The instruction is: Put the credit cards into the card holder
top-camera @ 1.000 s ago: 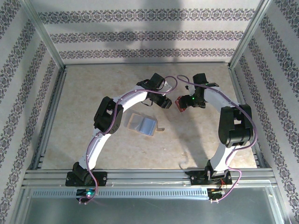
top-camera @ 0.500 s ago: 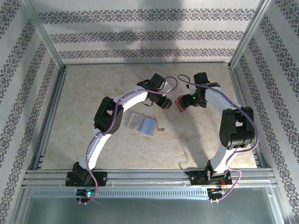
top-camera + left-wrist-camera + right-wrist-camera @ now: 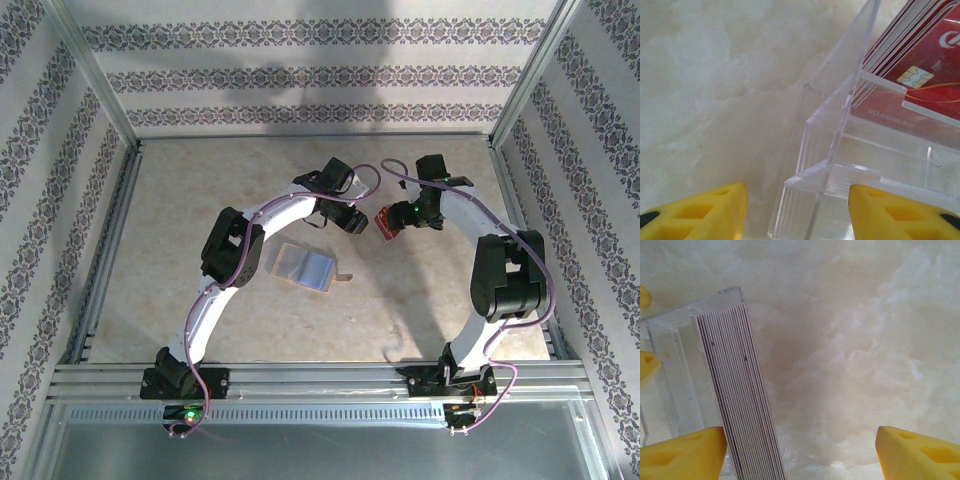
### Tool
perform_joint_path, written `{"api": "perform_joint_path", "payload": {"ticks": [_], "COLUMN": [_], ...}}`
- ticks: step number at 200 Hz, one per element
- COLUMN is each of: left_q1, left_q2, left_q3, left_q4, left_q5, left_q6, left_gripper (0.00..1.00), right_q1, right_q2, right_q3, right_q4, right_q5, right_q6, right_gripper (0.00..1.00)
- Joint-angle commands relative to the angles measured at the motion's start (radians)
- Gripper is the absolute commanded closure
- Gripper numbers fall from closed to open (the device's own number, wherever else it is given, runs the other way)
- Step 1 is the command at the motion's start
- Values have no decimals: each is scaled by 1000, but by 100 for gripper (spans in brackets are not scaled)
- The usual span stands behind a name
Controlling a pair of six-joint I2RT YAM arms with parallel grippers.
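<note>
Two end effectors: R point(image 3: 801, 440) wide by credit cards point(image 3: 740, 390); L point(image 3: 798, 195) (astride stand point(image 3: 832, 132)) grip unclear.

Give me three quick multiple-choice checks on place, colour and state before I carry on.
1. Where does the card holder lie?
A. On the table, near its middle
B. Against the back wall
C. On the metal rail

2. What colour are the credit cards?
A. Blue
B. Red
C. Green

3. How does the right gripper stand?
A. Shut on a card
B. Open
C. Shut and empty

Answers:
1 A: the top view shows it flat on the tabletop.
2 B: a red card face shows in the left wrist view.
3 B: its yellow fingers stand wide apart.
</note>
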Motion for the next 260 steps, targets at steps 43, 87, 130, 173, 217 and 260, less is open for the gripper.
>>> {"api": "perform_joint_path", "payload": {"ticks": [43, 87, 130, 173, 217, 260], "left_q1": [-22, -24, -26, -27, -28, -29], "left_q2": [20, 23, 23, 26, 27, 26], "left_q3": [-31, -29, -31, -33, -33, -37], "left_q4": [-33, -31, -33, -32, -31, -31], "left_q5": [-31, -32, -33, -34, -37, -41], "left_q6": [27, 28, 31, 31, 33, 37], "left_gripper": [44, 44, 44, 44, 45, 45], "right_q1": [-10, 25, 28, 17, 14, 13], "right_q2": [-38, 9, 48, 19, -4, -12], "right_q3": [-22, -14, 5, 4, 4, 15], "right_q4": [-2, -16, -55, -63, -68, -86], "right_q5": [-30, -50, 24, 41, 39, 22], "right_q6": [-18, -46, -46, -43, -44, -49], "right_gripper": [22, 22, 22, 22, 23, 31]}}
